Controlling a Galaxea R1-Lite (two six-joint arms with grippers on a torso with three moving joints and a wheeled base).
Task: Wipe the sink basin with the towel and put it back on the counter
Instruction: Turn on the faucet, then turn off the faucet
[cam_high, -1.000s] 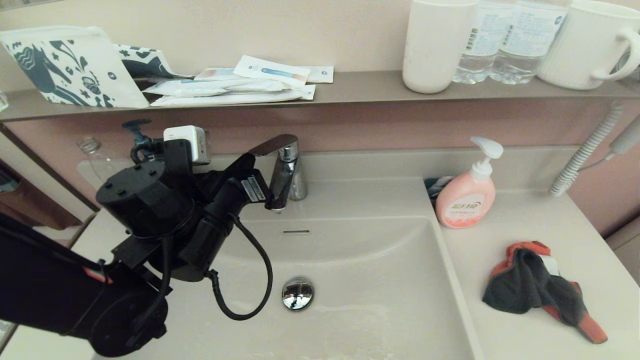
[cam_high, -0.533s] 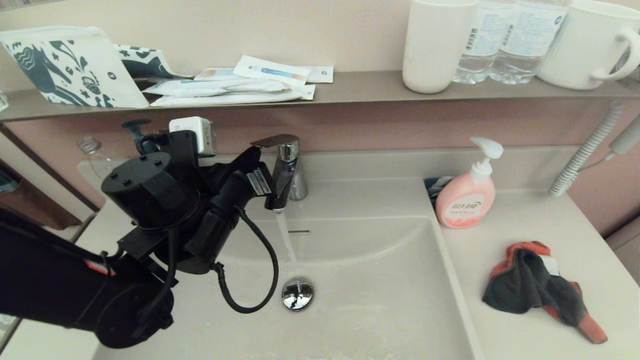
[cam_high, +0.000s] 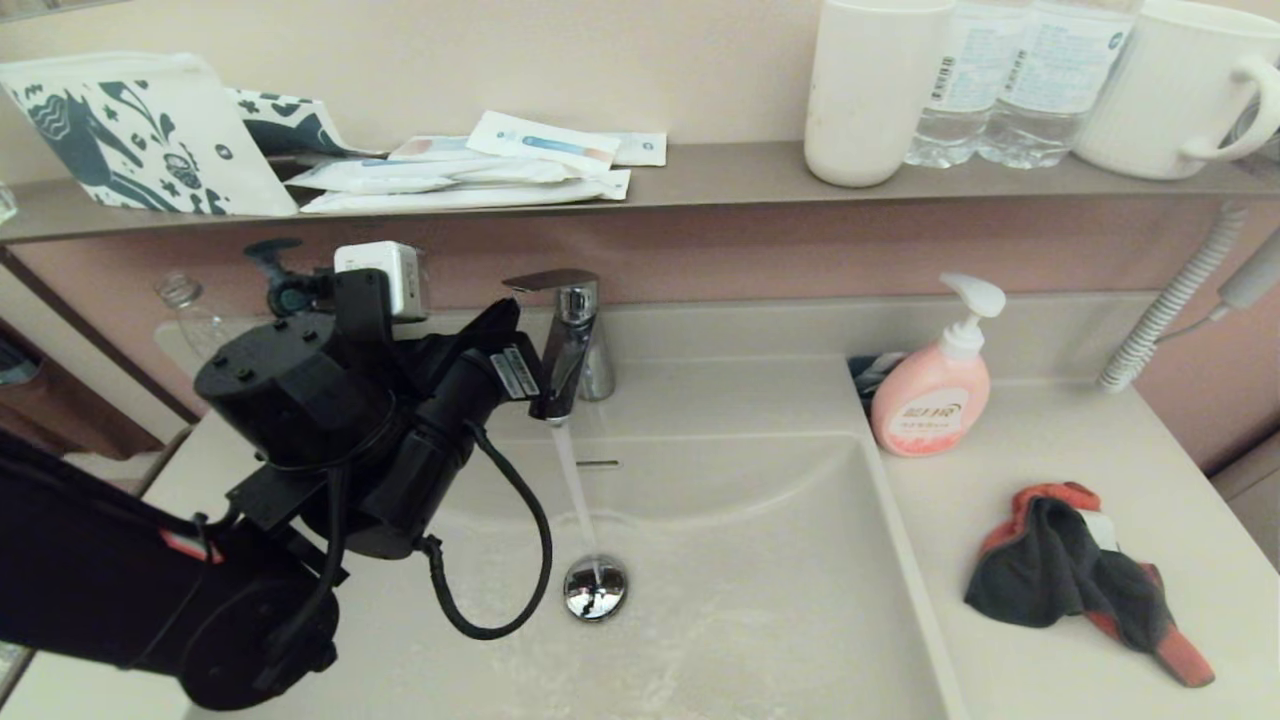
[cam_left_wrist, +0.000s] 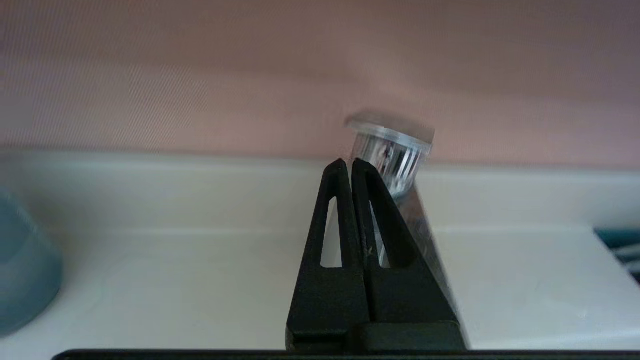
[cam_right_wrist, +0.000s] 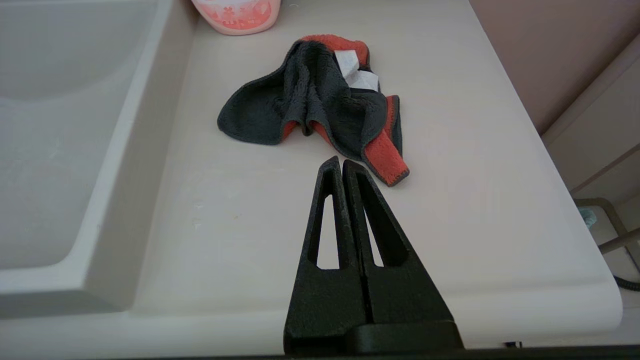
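The left claw (cam_left_wrist: 352, 161) sits clenched against the faucet (cam_high: 568, 335) — water runs into the sink basin (cam_high: 740, 560). The right claw (cam_right_wrist: 342, 160), also clenched and empty, hovers near the towel (cam_right_wrist: 320, 102) crumpled on the tabletop (cam_right_wrist: 450, 210).

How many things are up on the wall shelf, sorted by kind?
White cups: 2, a tumbler and a handled mug
Clear water bottles: 2
Patterned pouches: 2
Flat sachets: a pile, number unclear
Total: 6 items plus the sachets
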